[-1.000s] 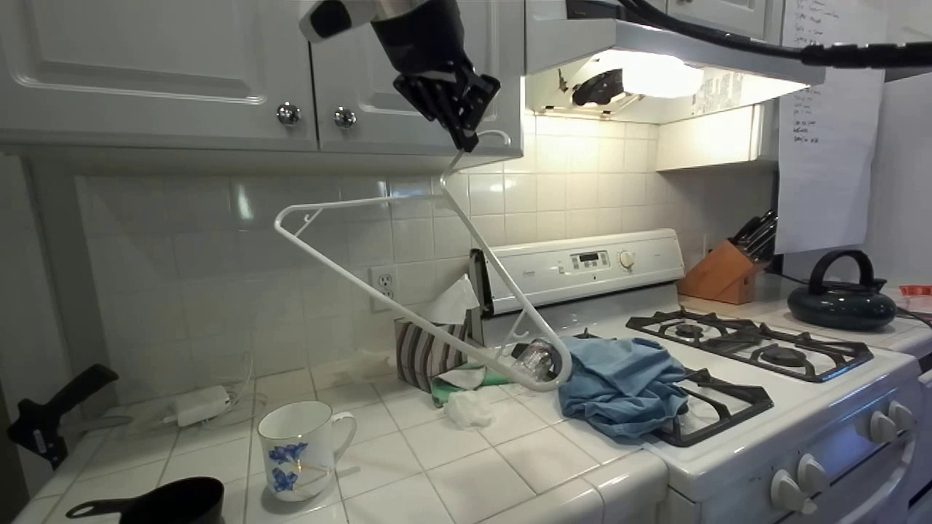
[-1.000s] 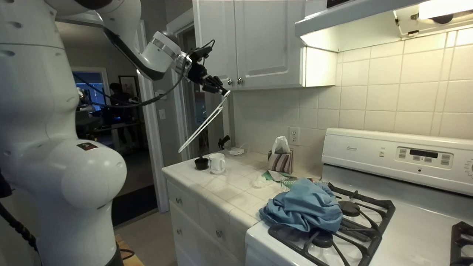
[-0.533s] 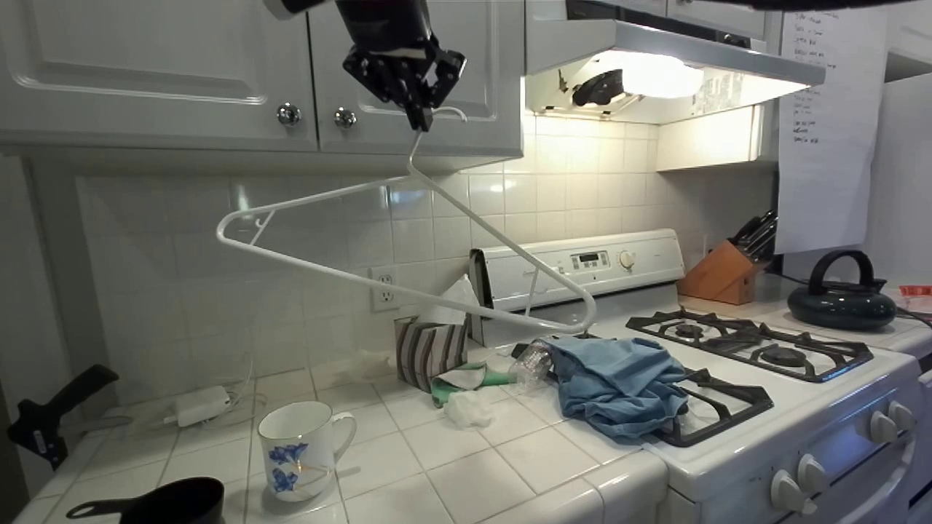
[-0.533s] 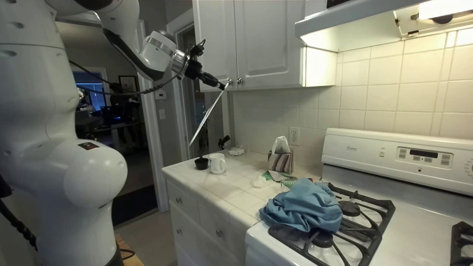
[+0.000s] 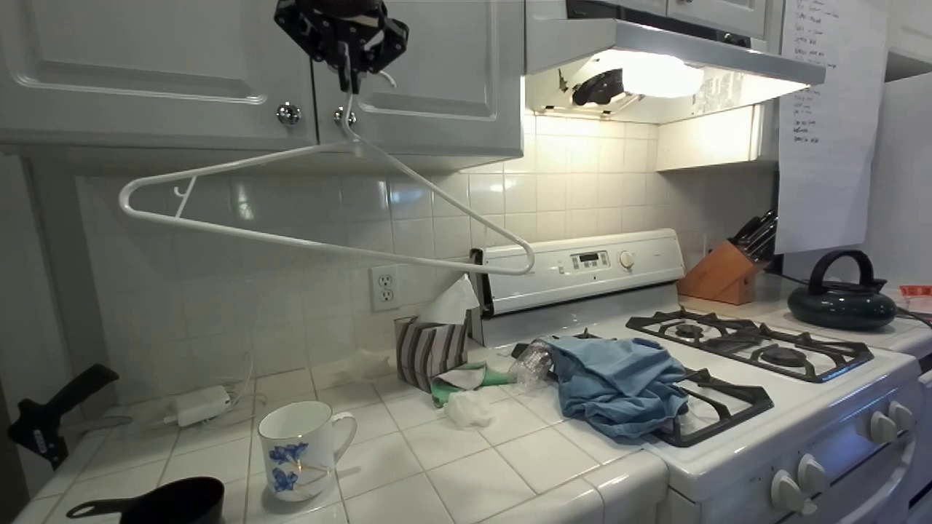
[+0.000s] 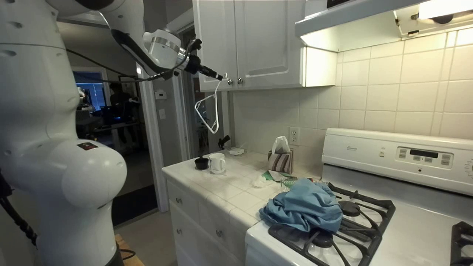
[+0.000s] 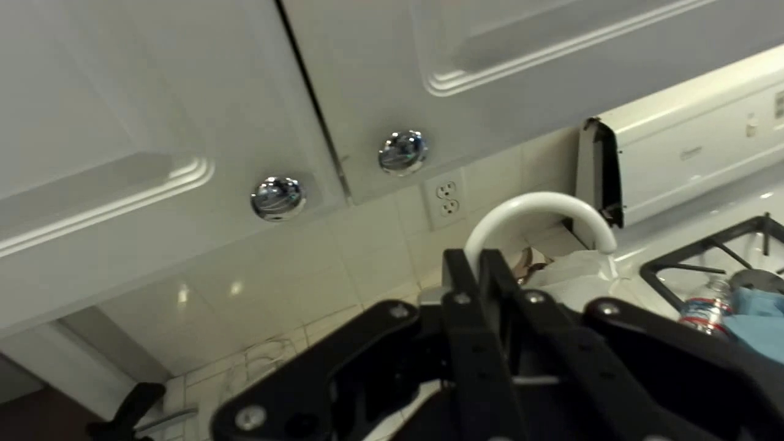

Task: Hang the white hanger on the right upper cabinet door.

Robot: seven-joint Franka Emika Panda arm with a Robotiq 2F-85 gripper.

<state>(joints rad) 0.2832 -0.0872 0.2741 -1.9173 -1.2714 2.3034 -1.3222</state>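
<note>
- Gripper (image 7: 473, 262): in front of the right upper cabinet door (image 5: 444, 65), near that door's lower corner by the knob (image 7: 402, 153). Jaws pinch the stem of the white hanger (image 5: 328, 247), fingertips (image 7: 458, 269) close together on it.
- Hanger: hangs from the fingertips, in front of the right upper cabinet door; in both exterior views most of its frame shows lower than that door's bottom edge. Hook (image 7: 539, 202) arches beyond the fingertips in the wrist view; cannot tell whether it touches the door.
- Robot arm (image 6: 92, 170): left of the right door.
- Left cabinet door (image 5: 160, 58): just beside the right door, both closed.
- Outlet (image 5: 386, 289): below the right door, on tiled wall (image 5: 182, 291).
- Striped tissue box (image 5: 429, 351): below the right door, on the counter (image 5: 495, 473).
- Flowered mug (image 5: 295, 451), black pan (image 5: 175, 502): lower and left of the right door, near each other.
- Range hood (image 5: 713, 52): right of the right door, lamp (image 5: 659, 76) lit.
- Stove (image 6: 417, 229): lower right of the right door; blue cloth (image 5: 619, 386) bunched on its left side.
- Knife block (image 5: 721, 276), dark kettle (image 5: 841, 306): well right of the right door.
</note>
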